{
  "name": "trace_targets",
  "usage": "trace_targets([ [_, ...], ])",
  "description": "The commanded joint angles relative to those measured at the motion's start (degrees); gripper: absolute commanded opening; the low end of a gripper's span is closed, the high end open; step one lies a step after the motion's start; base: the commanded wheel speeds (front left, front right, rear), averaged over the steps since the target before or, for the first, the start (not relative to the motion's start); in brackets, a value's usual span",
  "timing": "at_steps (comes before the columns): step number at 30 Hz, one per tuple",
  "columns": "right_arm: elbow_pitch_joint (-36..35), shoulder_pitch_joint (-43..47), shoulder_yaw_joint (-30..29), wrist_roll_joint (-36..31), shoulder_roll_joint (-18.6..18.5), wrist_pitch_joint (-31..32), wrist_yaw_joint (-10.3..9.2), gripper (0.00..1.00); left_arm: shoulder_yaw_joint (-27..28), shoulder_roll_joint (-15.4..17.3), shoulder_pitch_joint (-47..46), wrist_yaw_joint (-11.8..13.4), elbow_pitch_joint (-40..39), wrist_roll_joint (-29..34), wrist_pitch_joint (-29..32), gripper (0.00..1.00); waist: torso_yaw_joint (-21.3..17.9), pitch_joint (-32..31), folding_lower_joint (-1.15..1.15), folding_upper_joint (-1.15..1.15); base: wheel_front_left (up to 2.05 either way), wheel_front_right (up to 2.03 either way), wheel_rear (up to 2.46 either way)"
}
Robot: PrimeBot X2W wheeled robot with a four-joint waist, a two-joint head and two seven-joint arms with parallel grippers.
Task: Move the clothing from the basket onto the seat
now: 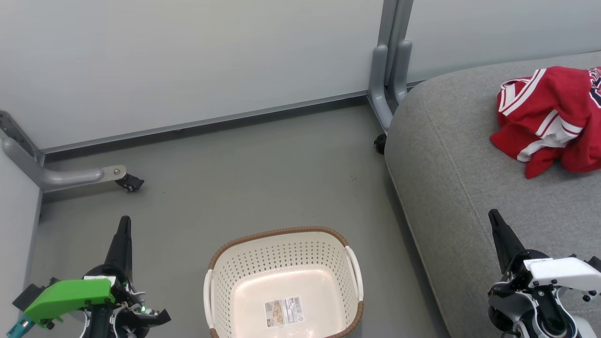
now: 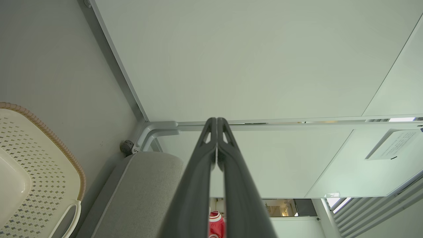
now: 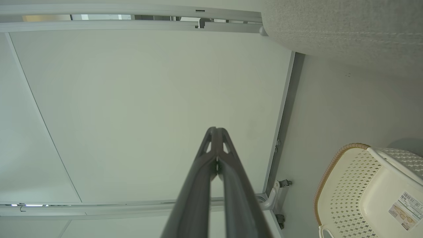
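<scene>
The red clothing [image 1: 551,119] with white stripe trim lies bunched on the light-grey seat [image 1: 450,188] at the right; a scrap of the clothing [image 2: 216,223] shows between the left fingers. The cream perforated basket [image 1: 281,251] with a brown rim stands on the floor at bottom centre; its inside holds just a label. It also appears as the basket [image 2: 39,172] and the basket [image 3: 350,185] in the wrist views. My left gripper [image 1: 124,223] is shut at lower left, fingers pressed together [image 2: 216,120]. My right gripper [image 1: 493,216] is shut above the seat's front part [image 3: 216,129].
Pale partition panels [image 1: 188,61] close off the back and left. Their grey feet with castors stand on the grey floor, one foot [image 1: 89,176] at the left and another [image 1: 387,94] beside the seat's far corner.
</scene>
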Motion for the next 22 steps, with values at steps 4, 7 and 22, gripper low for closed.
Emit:
trace_targets([
  [4,0.1,-0.6,-0.2,-0.3,-0.1,0.2,-0.02,0.0,0.1,0.0,-0.6,-0.2,0.0,-0.2,0.2,0.0,0.0,0.0,0.0,0.0,0.0,0.0,0.0],
  [7,0.2,-0.6,-0.2,-0.3,-0.1,0.2,-0.02,0.0,0.1,0.0,-0.6,-0.2,0.0,-0.2,0.2,0.0,0.0,0.0,0.0,0.0,0.0,0.0,0.0],
  [22,0.2,-0.6,-0.3,-0.3,0.0,0.3,-0.02,0.0,0.1,0.0,-0.6,-0.2,0.0,-0.2,0.2,0.0,0.0,0.0,0.0,0.0,0.0,0.0,0.0],
])
